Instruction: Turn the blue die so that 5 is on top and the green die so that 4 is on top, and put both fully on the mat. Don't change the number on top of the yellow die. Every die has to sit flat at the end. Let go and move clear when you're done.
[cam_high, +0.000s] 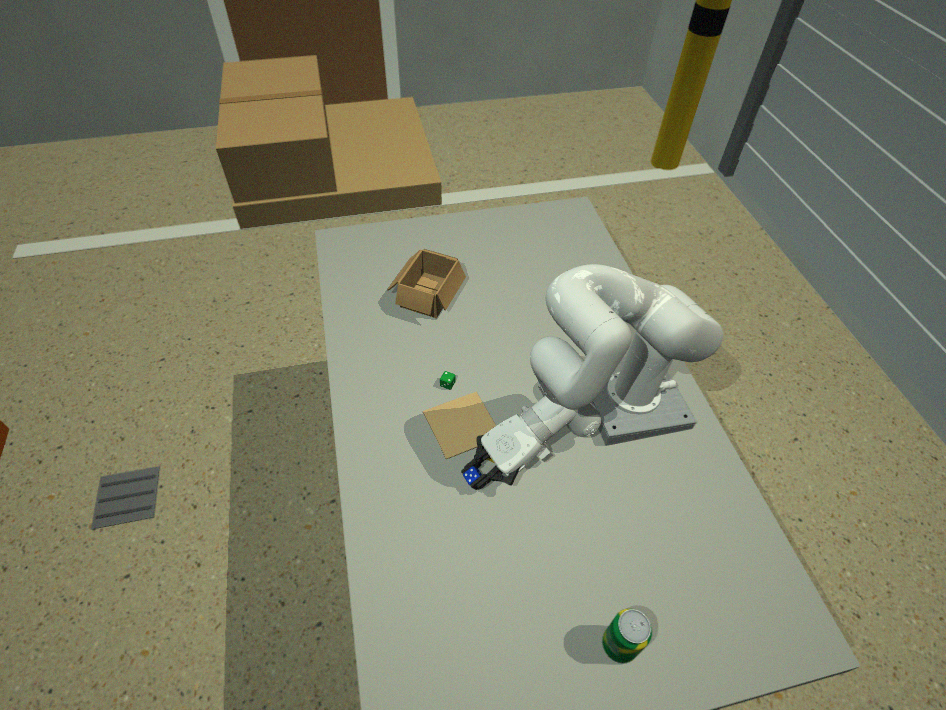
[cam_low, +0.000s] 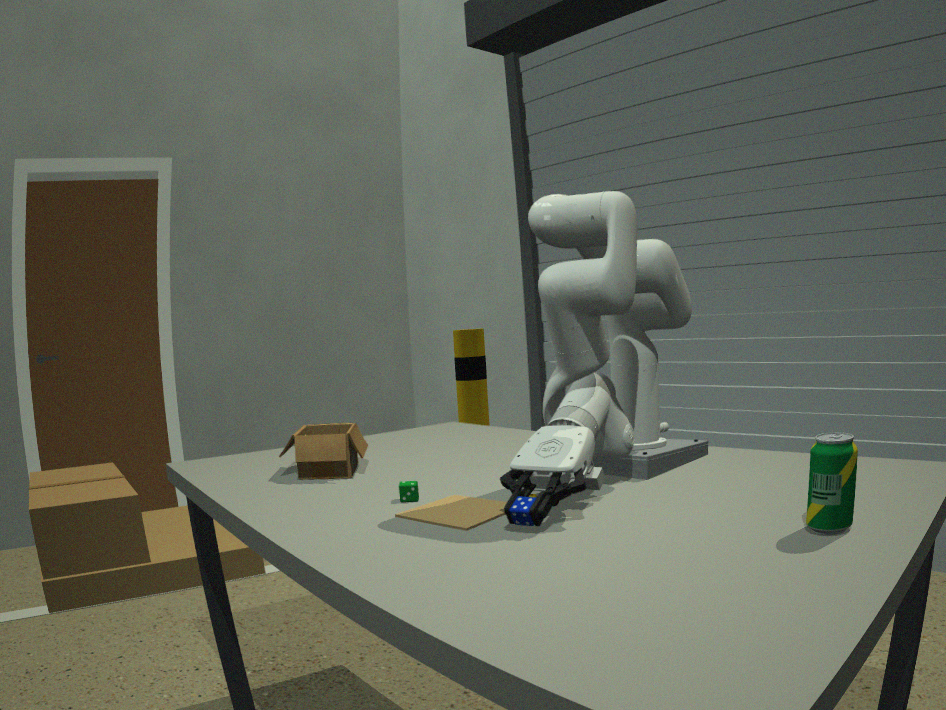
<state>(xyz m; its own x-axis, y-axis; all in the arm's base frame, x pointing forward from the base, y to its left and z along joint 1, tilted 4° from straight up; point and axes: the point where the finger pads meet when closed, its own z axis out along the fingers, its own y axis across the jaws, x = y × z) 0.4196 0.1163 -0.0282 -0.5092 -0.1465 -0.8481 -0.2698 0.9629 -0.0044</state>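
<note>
Blue die (cam_low: 521, 509): clamped between the partly closed fingers of the gripper (cam_low: 528, 510), low at the table (cam_low: 687, 611), just beside the mat (cam_low: 450, 510) at its arm-side corner. Green die (cam_low: 408, 490): on the table, near the mat's far edge, off it.

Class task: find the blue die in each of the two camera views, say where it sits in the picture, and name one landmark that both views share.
Top view: the blue die sits just left of centre, between the gripper's fingers, off the mat's near corner.
Exterior view: the blue die sits just right of centre, low over the table, clamped by the gripper.
Shared landmark: the brown mat, directly beside the die in both views.
</note>
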